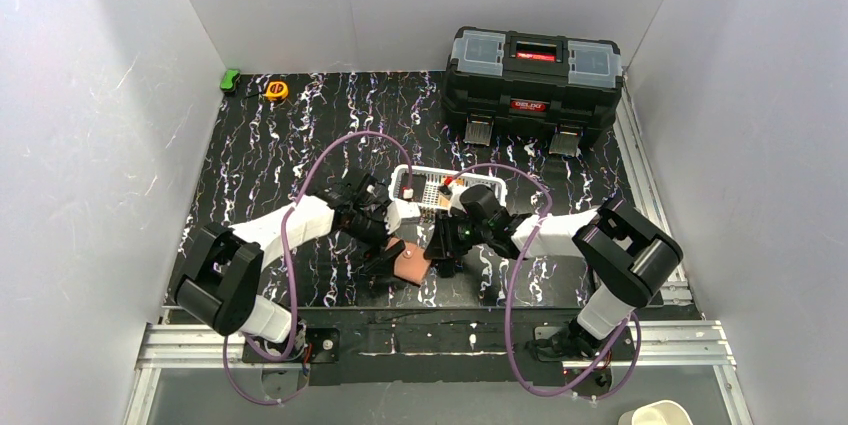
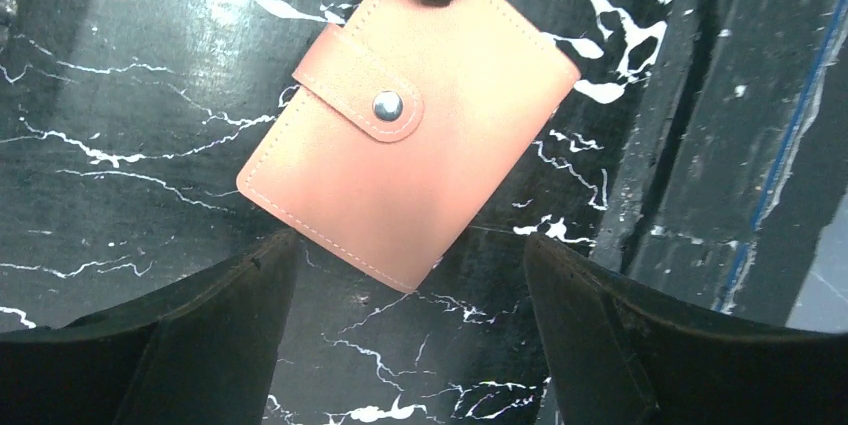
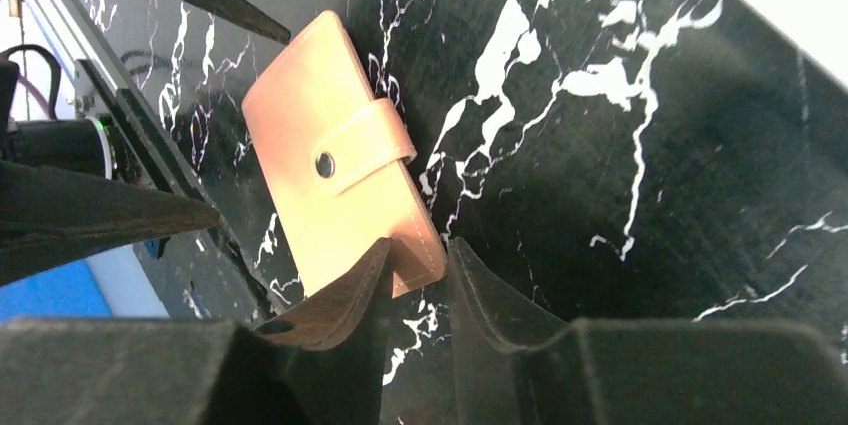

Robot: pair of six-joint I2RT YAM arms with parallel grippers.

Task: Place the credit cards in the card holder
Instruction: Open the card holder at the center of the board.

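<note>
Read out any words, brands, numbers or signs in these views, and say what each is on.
No text reads clearly.
On the black toolbox, red front label: white lettering, too blurred to read.
Its red lid label: too small to read.
The yellow tape measure: markings too small to read.
The card holder: no text, only a plain snap.

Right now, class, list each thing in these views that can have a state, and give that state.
card holder: closed, snap fastened, tilted, raised off the table.
left pincer: open, holding nothing.
right pincer: partly open astride a corner of the card holder; grip unclear.
toolbox: lid shut.
white basket: upright, small items inside.
tape measure: no tape pulled out.
</note>
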